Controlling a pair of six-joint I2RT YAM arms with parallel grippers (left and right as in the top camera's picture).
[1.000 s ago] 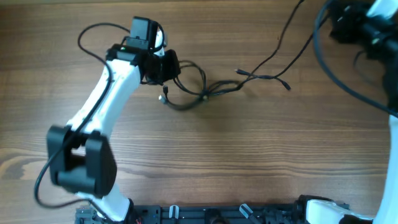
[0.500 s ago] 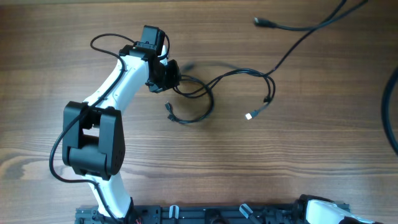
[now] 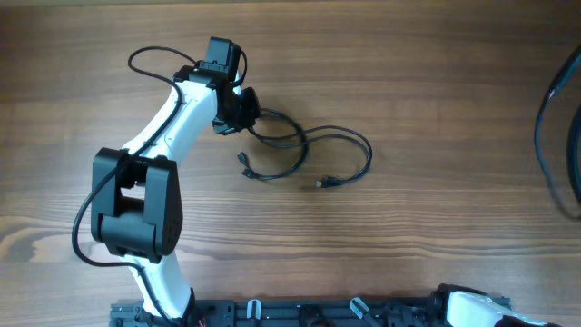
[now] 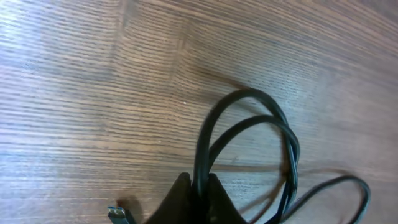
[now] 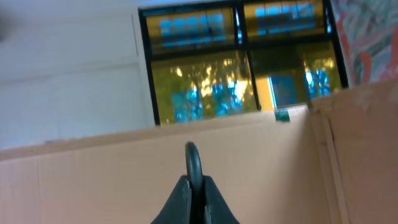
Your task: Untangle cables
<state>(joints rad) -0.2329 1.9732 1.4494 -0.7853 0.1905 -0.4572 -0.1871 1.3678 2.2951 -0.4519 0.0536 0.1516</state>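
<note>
In the overhead view a thin black cable (image 3: 304,145) lies in loose loops on the wooden table, with one plug end (image 3: 322,183) at mid-table and another (image 3: 243,162) near the left arm. My left gripper (image 3: 243,107) is shut on the loops at their left end. The left wrist view shows its fingers (image 4: 199,186) pinching two strands of the cable (image 4: 249,118), with a plug (image 4: 118,213) beside them. In the right wrist view my right gripper (image 5: 194,183) is raised, facing away from the table, and shut on a short arc of black cable (image 5: 193,158).
Thick black wires (image 3: 554,136) hang along the right edge of the overhead view. The right arm's base (image 3: 472,309) sits at the front right. Behind the right gripper are a cardboard wall (image 5: 280,162) and windows (image 5: 236,62).
The second cable has been pulled away to the upper right. The remaining cable's free end has slid left and settled. The left gripper stays in place.
</note>
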